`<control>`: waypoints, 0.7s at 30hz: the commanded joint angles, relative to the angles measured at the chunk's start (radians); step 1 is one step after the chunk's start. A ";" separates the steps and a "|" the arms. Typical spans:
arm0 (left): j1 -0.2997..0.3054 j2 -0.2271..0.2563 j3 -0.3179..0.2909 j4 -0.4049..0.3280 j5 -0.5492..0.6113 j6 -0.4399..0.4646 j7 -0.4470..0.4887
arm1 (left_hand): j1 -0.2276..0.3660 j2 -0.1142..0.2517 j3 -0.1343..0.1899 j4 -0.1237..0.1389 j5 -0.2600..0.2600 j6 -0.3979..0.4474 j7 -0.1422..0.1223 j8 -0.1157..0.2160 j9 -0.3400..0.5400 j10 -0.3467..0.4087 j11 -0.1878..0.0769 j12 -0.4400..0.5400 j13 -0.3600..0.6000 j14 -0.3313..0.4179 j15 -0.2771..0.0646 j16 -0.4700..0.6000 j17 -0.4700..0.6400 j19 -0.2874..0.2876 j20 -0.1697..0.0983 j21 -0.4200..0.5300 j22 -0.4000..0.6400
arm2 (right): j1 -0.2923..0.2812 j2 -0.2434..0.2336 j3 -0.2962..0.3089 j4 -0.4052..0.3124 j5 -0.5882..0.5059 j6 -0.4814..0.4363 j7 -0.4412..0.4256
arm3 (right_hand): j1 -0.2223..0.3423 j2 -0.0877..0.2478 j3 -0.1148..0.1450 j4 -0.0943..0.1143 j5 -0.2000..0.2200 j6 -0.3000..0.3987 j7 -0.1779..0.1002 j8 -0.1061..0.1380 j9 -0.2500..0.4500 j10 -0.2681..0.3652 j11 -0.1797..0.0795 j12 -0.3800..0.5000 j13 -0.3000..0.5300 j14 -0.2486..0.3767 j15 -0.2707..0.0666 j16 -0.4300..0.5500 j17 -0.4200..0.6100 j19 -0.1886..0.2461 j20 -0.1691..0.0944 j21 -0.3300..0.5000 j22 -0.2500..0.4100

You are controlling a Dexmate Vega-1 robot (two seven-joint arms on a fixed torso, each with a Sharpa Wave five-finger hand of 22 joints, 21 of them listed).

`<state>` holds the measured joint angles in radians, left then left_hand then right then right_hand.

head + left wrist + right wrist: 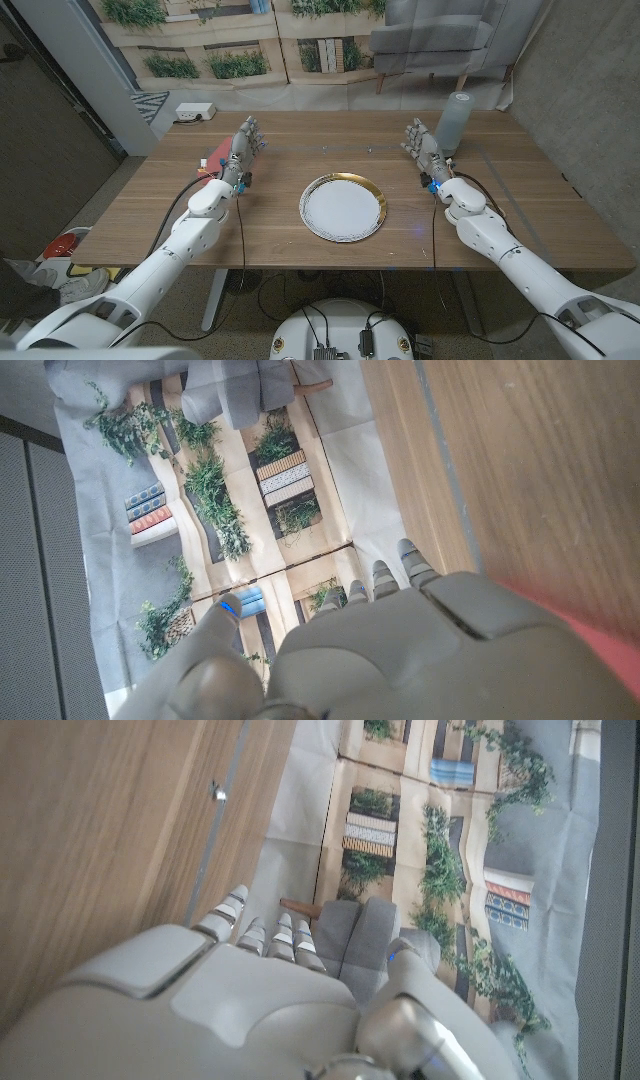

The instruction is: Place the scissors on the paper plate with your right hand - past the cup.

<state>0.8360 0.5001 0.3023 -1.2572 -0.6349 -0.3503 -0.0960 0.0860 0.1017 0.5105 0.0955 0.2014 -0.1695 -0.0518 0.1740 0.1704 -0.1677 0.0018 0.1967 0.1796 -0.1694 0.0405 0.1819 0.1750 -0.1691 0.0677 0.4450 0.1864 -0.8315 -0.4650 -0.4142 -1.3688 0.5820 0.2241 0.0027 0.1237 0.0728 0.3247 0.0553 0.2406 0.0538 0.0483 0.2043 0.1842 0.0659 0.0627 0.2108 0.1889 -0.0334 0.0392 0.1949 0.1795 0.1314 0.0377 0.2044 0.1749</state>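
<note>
Overhead, both empty hands, left hand (245,143) and right hand (422,146), flank the paper plate (343,208), fingers loosely spread; cup (455,122) just beyond the right.

No readable text or labels.

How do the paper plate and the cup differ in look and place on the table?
The paper plate is white with a gold rim, while the cup is plain grey. The plate lies low and flat; the cup stands tall and upright. The plate sits mid-table between the arms; the cup stands toward the far right, just behind the right robot hand. Both rest on the wooden table, and no robot hand holds either.
</note>
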 commanded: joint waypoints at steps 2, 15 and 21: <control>0.053 -0.073 -0.219 0.004 0.099 -0.047 -0.208 | 0.002 0.006 0.004 -0.003 0.005 -0.054 0.002 0.006 0.001 -0.102 -0.007 0.003 0.003 -0.133 0.001 0.004 0.004 -0.132 0.002 -0.001 0.004 | -0.027 0.093 -0.004 -0.231 -0.316 -0.123 0.034 | 0.006 -0.004 0.005 -0.003 0.006 -0.002 0.003 0.003 0.005 0.001 0.001 0.002 0.003 0.002 0.013 0.003 0.002 0.008 0.005 0.003 0.001; 0.096 -0.133 -0.315 -0.051 0.189 -0.005 -0.244 | 0.000 0.003 0.000 -0.004 0.004 -0.055 -0.001 0.006 0.001 -0.103 0.007 0.003 0.003 -0.136 0.004 0.004 0.004 -0.134 0.009 -0.011 0.004 | -0.066 0.105 0.053 -0.256 -0.373 -0.148 0.056 | 0.020 -0.022 0.002 -0.022 0.006 -0.010 0.001 -0.003 0.004 -0.005 0.001 -0.005 0.003 -0.003 0.015 -0.002 0.001 0.006 0.006 0.000 0.000; 0.099 -0.150 -0.343 -0.057 0.213 0.000 -0.255 | -0.001 0.003 -0.001 -0.005 0.004 -0.055 -0.001 0.006 0.001 -0.106 0.002 0.002 0.002 -0.137 0.003 0.004 0.004 -0.135 0.009 -0.015 0.004 | -0.074 0.098 0.076 -0.257 -0.392 -0.164 0.043 | 0.025 -0.027 0.001 -0.029 0.006 -0.010 0.001 -0.003 0.003 -0.006 0.001 -0.006 0.002 -0.003 0.014 -0.002 0.001 0.003 0.006 -0.002 0.000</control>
<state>0.9086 0.4005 0.0508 -1.2843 -0.4820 -0.3683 -0.3141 0.0862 0.1014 0.5100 0.0950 0.2013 -0.1693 -0.0518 0.1739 0.1703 -0.1676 0.0018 0.1967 0.1795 -0.1694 0.0406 0.1819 0.1749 -0.1744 0.0733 0.4359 0.1887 -0.8829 -0.3712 -0.3786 -1.5999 0.2657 0.0991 0.0469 0.1485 0.0476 0.3236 0.0318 0.2405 0.0501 0.0520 0.2043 0.1840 0.0657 0.0625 0.2065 0.1888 -0.0331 0.0502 0.1949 0.1766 0.1312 0.0378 0.2044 0.1721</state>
